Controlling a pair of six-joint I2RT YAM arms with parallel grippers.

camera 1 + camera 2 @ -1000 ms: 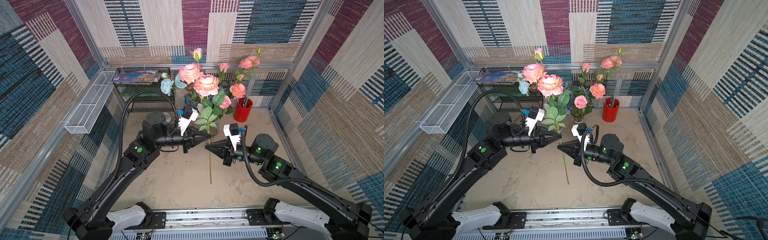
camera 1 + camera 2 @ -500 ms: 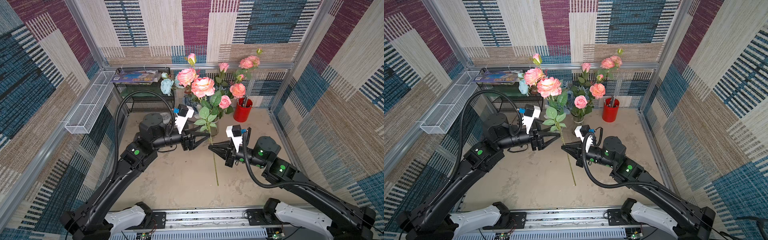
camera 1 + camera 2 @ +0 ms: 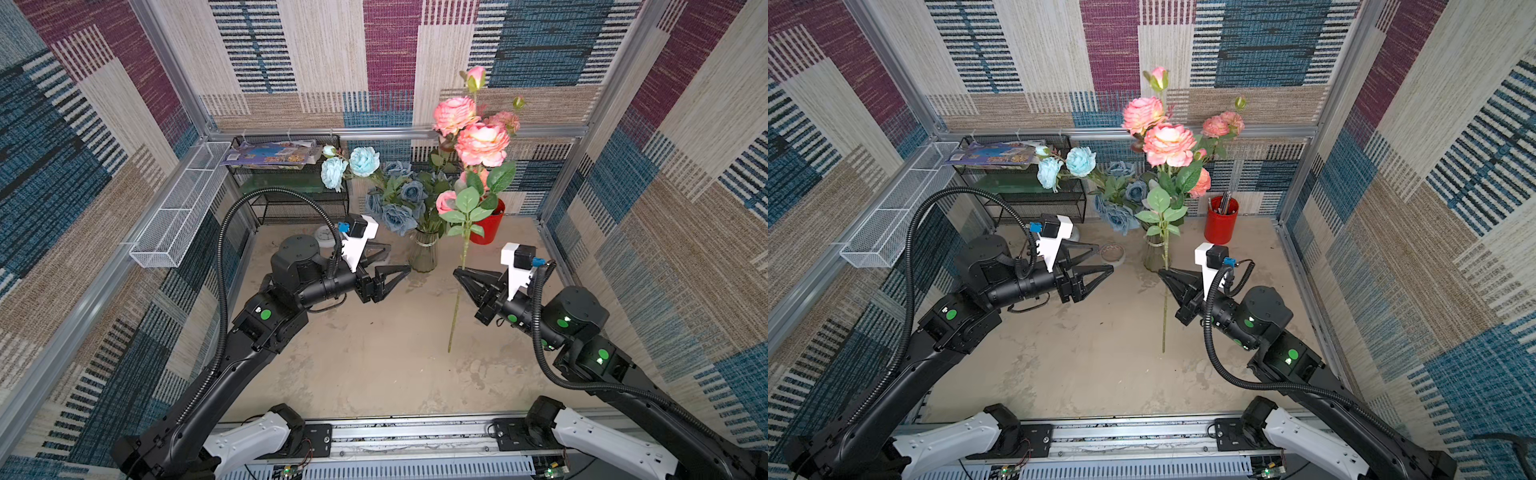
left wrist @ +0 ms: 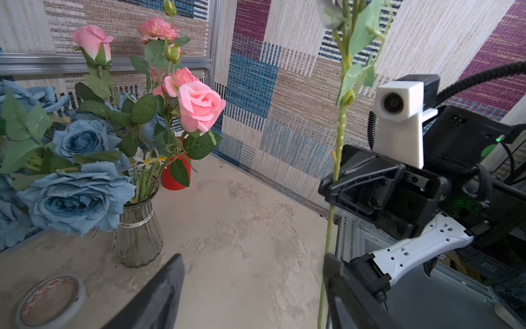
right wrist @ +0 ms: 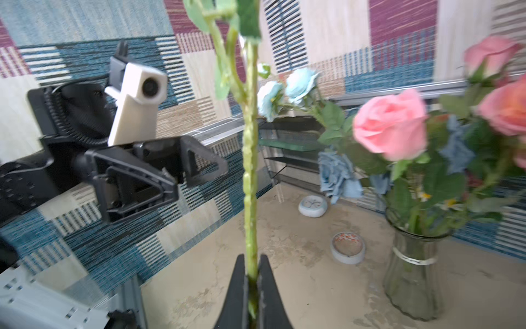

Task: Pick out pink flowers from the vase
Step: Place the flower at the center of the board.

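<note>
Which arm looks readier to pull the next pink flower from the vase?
Left. The left gripper is open and empty beside the vase, which holds a pink rose; the right gripper is shut on a pink flower stem outside it.

Bright, soft light fills everything and leaves only faint shadows on the worktop (image 3: 374,365), both top views look sharp though the walls (image 3: 62,187) bend near 9 and 3 o'clock, and the right wrist view shows the pink flowers (image 5: 390,125) blurry.
</note>
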